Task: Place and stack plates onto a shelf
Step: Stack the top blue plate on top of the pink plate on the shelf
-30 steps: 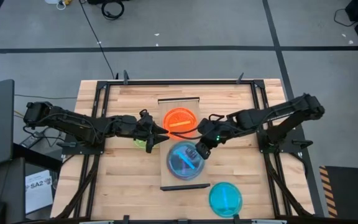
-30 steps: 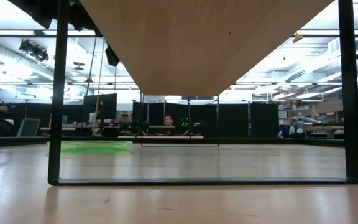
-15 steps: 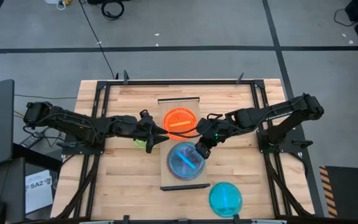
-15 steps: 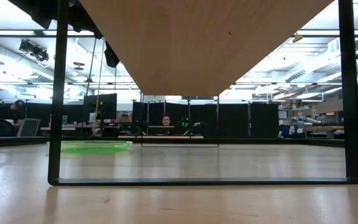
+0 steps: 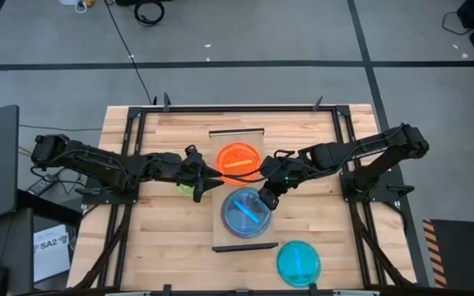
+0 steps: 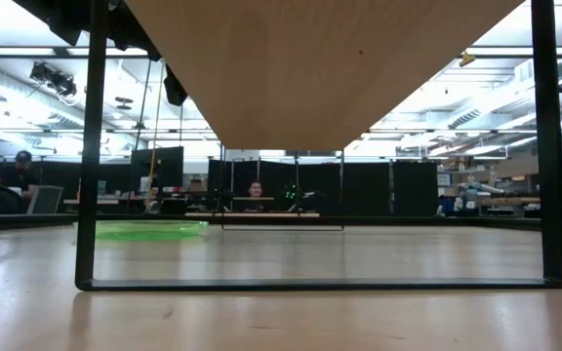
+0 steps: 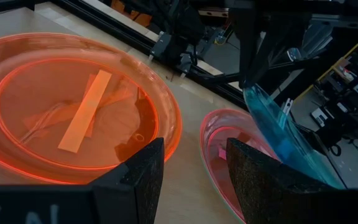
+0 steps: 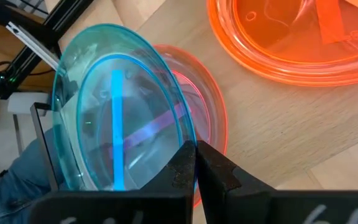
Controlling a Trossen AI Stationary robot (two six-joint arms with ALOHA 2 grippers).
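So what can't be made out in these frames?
- High view: the pink plate is hidden under the blue plate.
- Low view: the shelf hides both grippers and every shelved plate.
- Left wrist view: the tilted blue plate covers most of the pink one.

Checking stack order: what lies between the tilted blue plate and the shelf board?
A pink translucent plastic plate lies flat under the tilted blue plate, clearest in the right wrist view.

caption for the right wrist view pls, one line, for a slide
Right gripper grips a tilted blue plate by its rim over a pink plate on the shelf, beside an orange plate.
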